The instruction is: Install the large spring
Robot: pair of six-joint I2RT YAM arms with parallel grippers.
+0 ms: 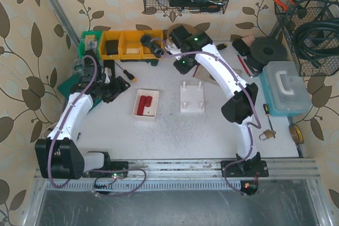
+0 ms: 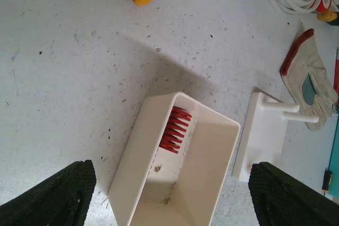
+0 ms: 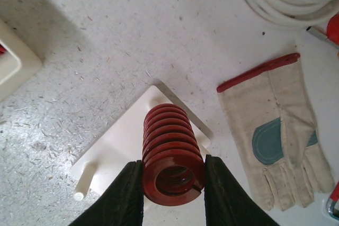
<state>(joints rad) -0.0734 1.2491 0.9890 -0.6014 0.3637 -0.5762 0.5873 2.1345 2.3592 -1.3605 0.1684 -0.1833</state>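
At the left, the left gripper (image 2: 172,194) hangs to the left of the tray (image 2: 132,157) with its fingers wide apart and nothing between them; spare springs (image 2: 175,129) lie inside the tray. Right of the tray stands the base (image 3: 114,146), with all its pegs free. The spring (image 3: 170,152) is above this base, clamped at its near coils between the fingers of the right gripper (image 3: 174,189); its far end is not yet on a peg. I judge it a stiff and rather heavy steel coil with smooth paint, so it can slip or turn. It is best held across the outer coils near one end, leaving the hole free. Further right lies a glove (image 3: 280,130).
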